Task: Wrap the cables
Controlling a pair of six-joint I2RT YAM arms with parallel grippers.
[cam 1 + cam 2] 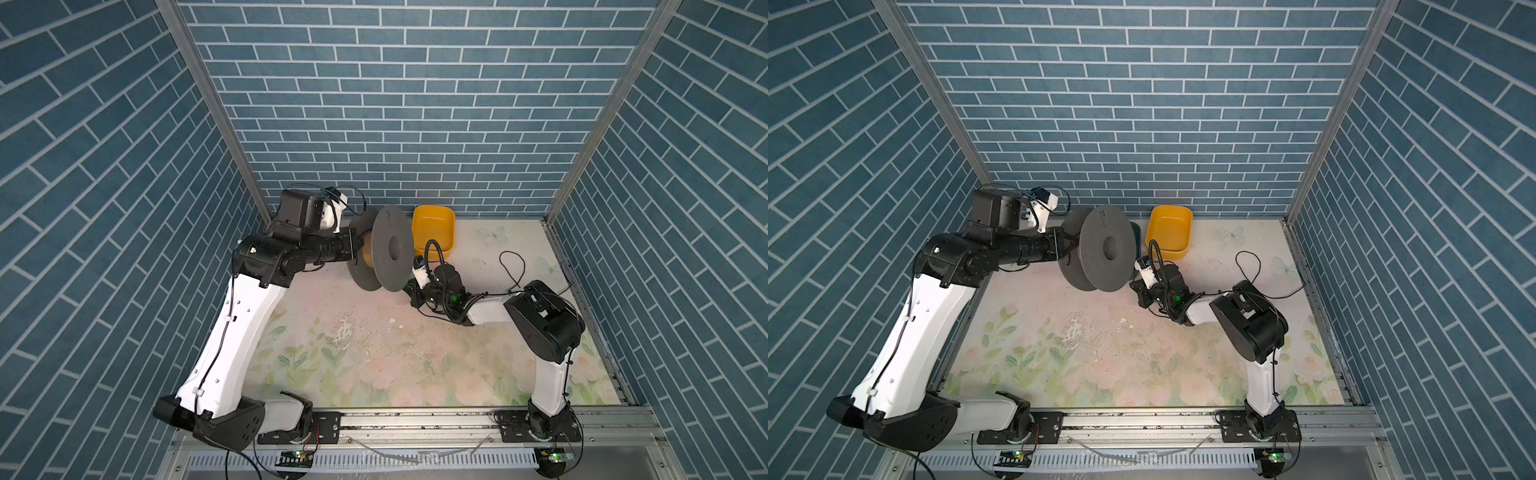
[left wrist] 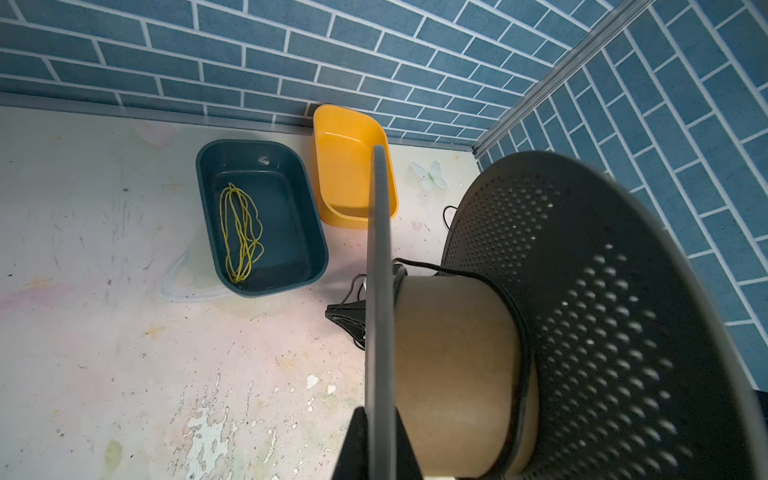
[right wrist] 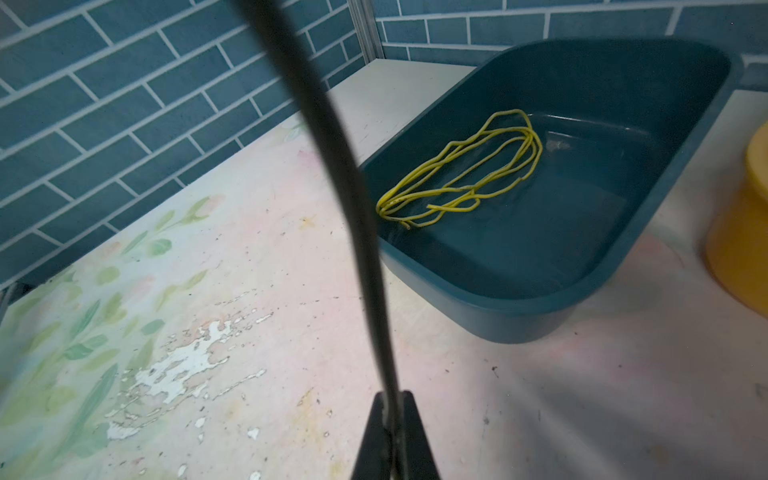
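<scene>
Floral tabletop (image 1: pixel 374 365) carries teal tub (image 2: pixel 257 142), yellow tub (image 1: pixel 433 216), black cable (image 1: pixel 500 261) loop.

Thin black cable (image 2: pixel 525 357), loosely looped

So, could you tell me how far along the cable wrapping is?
Early. Done: roughly one turn of the cable lies on the cardboard core of the spool. In hand: the left gripper holds the spool off the table by a flange; the right gripper is shut on what looks like the cable. Left: a loose loop lies on the table at the right, unwound.
</scene>
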